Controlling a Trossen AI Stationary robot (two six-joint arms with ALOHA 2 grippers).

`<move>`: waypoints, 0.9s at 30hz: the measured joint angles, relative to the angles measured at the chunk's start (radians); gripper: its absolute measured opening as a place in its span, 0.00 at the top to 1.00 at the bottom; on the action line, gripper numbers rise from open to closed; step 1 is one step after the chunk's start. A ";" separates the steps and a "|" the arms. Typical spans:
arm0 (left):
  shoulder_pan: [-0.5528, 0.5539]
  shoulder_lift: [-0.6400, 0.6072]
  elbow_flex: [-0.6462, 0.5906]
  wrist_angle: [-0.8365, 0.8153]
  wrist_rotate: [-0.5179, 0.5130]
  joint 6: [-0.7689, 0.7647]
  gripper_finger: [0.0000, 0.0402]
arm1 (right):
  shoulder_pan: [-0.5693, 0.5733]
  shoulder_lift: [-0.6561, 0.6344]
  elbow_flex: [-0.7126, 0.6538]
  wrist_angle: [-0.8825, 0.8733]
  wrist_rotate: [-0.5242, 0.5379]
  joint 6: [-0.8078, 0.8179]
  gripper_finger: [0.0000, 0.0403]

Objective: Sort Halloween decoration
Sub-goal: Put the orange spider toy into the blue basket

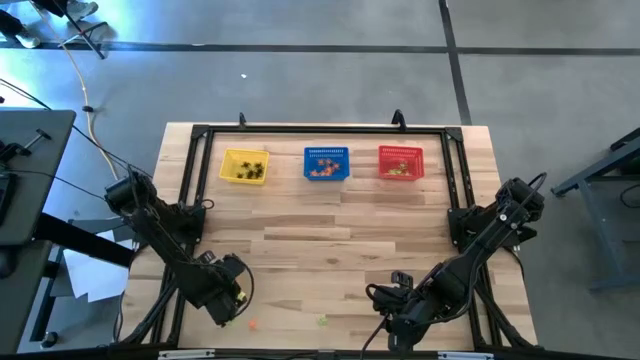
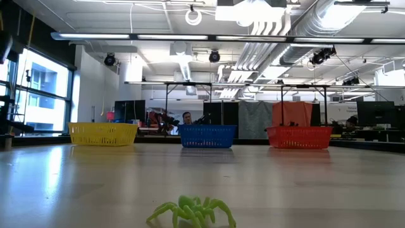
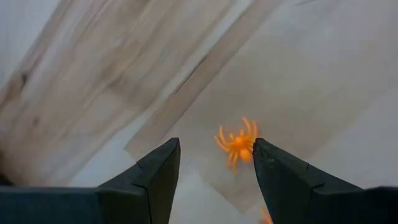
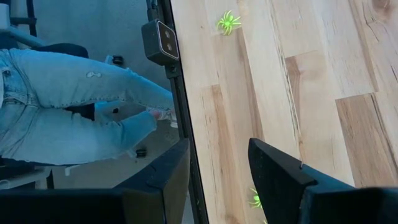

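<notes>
An orange spider point(image 3: 237, 145) is seen lying flat on the table, legs spread, between the parted fingers of the left claw point(image 3: 214, 163), close against one finger. A light green spider point(image 1: 322, 320) lies apart on the table, between the left claw and the right claw point(image 4: 217, 162).

No legible text, label, brand, number or sign on anything in any view.
</notes>
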 joint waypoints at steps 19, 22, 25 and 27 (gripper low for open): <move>0.033 0.037 0.000 0.064 0.067 -0.017 0.45 | 0.000 0.000 0.000 0.000 0.000 0.000 0.60; 0.033 0.038 0.000 0.087 0.067 -0.016 0.46 | 0.000 0.000 0.000 0.000 0.000 0.000 0.60; 0.033 0.052 0.002 0.101 0.055 0.022 0.48 | 0.000 0.000 0.000 0.000 0.000 0.000 0.60; 0.033 0.065 0.003 0.112 0.050 0.046 0.52 | 0.000 0.000 0.000 0.000 0.000 0.000 0.60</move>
